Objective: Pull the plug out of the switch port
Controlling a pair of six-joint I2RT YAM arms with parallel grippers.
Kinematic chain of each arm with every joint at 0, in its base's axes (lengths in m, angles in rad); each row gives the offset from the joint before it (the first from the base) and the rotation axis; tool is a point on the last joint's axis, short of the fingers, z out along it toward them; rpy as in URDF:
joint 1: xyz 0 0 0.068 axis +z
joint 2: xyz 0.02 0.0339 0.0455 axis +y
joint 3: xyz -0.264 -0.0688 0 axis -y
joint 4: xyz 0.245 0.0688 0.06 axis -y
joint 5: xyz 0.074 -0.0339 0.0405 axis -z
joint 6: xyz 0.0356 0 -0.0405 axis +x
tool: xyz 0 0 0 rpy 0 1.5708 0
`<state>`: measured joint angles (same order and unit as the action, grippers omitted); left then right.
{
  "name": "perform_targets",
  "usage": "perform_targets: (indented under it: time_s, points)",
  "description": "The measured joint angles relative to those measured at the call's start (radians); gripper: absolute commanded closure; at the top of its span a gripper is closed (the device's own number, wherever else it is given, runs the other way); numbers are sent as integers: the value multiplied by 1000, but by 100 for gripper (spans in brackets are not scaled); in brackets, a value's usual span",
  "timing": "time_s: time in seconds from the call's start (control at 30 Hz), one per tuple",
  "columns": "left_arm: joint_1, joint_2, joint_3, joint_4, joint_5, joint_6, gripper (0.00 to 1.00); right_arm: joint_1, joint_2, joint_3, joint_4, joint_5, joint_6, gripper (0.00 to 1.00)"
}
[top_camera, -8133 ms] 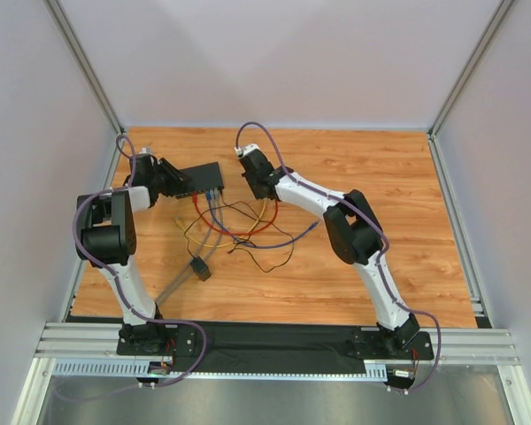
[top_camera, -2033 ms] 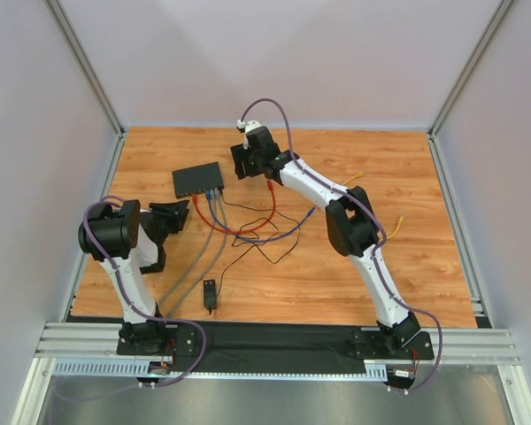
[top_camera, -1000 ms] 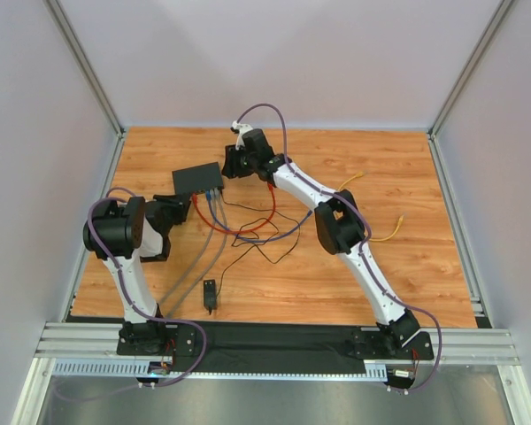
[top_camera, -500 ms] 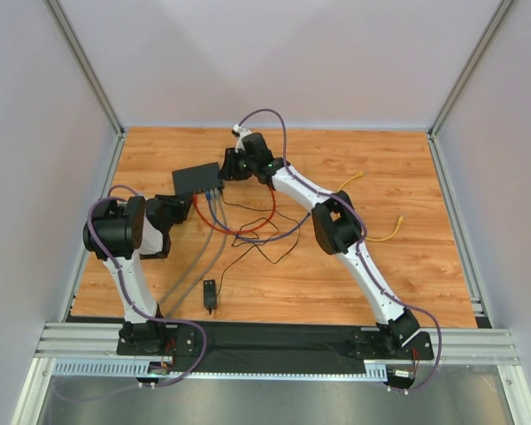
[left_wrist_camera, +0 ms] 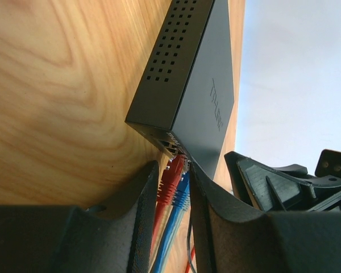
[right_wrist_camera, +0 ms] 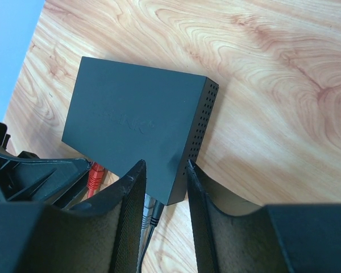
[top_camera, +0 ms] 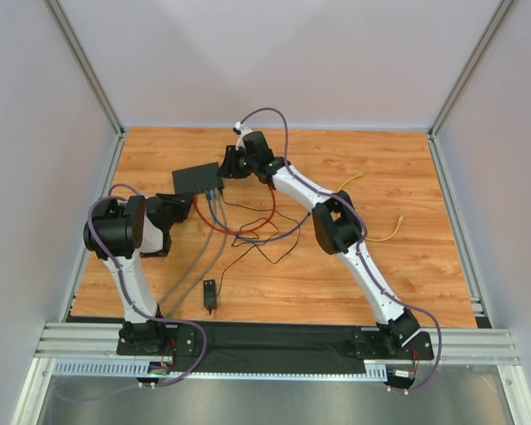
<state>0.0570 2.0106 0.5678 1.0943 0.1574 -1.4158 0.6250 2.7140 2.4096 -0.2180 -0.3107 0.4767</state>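
Note:
The black switch (top_camera: pixel 197 180) lies flat at the back left, its ports facing the near side. It also shows in the left wrist view (left_wrist_camera: pixel 200 85) and in the right wrist view (right_wrist_camera: pixel 131 119). My left gripper (top_camera: pixel 188 202) (left_wrist_camera: pixel 171 166) is part open at the red plug (left_wrist_camera: pixel 170 176), with the blue plug (left_wrist_camera: pixel 183 190) beyond its fingertips, both plugs seated in the ports. My right gripper (top_camera: pixel 223 168) (right_wrist_camera: pixel 165 164) has its jaws closed narrowly on the switch's right near corner. A grey plug (right_wrist_camera: pixel 146 213) and a black plug (right_wrist_camera: pixel 156 209) sit in the ports beside it.
Red, blue, grey and black cables (top_camera: pixel 243 228) loop over the wooden table (top_camera: pixel 407 274) in front of the switch. A small black adapter block (top_camera: pixel 211 295) lies near the front. Loose yellow cables (top_camera: pixel 382 234) lie to the right. White walls enclose the table.
Over the last two seconds my right gripper moved left onto the switch's right end and my left gripper moved down to the ports. In the last half second almost nothing moved.

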Motion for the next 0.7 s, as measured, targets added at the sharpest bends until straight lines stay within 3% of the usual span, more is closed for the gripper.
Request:
perform_targets:
  time_s: [0.47,0.7]
  points:
    - [-4,8,11,-6,-4,-24,65,0,51,27,34,-33,56,70]
    - [-4,18,17,-8,-5,-41,74,-1,63,28,43,-39,62,71]
